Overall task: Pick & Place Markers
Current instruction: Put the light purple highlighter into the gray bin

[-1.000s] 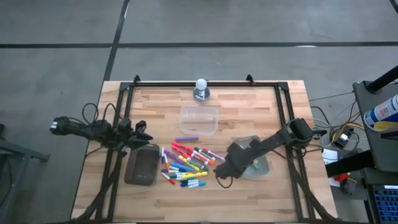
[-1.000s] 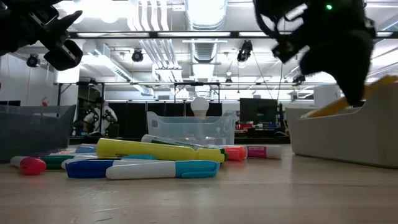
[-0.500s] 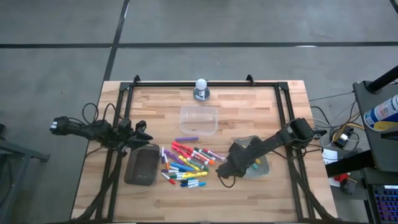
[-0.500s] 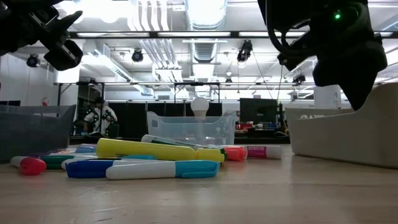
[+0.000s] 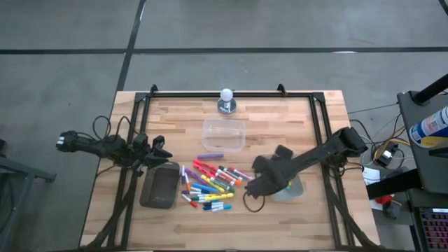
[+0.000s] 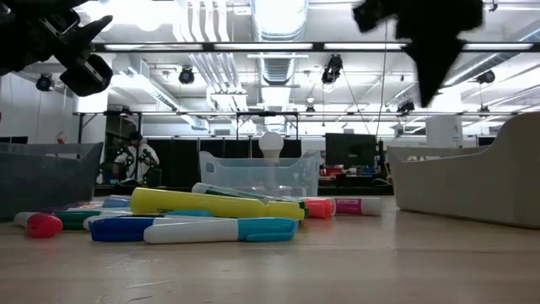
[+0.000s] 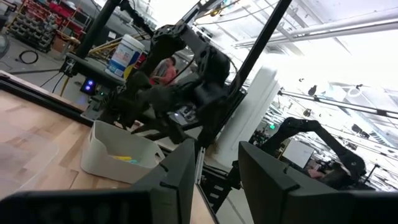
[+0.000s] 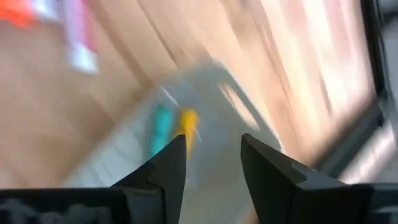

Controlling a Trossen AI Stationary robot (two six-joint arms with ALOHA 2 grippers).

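Several markers (image 5: 210,185) in mixed colours lie loose in a pile at the table's middle (image 6: 211,211). A purple one (image 5: 210,155) lies apart, farther back. My right gripper (image 5: 256,185) hangs open, pointing steeply down over the far-left end of a pale tub (image 5: 290,187). It holds nothing. A teal marker (image 8: 161,127) and a yellow marker (image 8: 186,124) lie on the tub's floor beyond its fingertips (image 8: 213,162). My left gripper (image 5: 158,148) waits open at the table's left edge, above the tabletop.
A dark grey tray (image 5: 159,185) lies left of the pile. A clear tub (image 5: 224,134) stands behind it, and a white bulb on a base (image 5: 226,101) sits at the far edge. Black frame rails (image 5: 322,133) run along the table's sides.
My right gripper has let go of a yellow marker it held slanting over the pale tub's rim; the marker no longer shows above the rim. The gripper has then risen clear of the tub and turned about its wrist.
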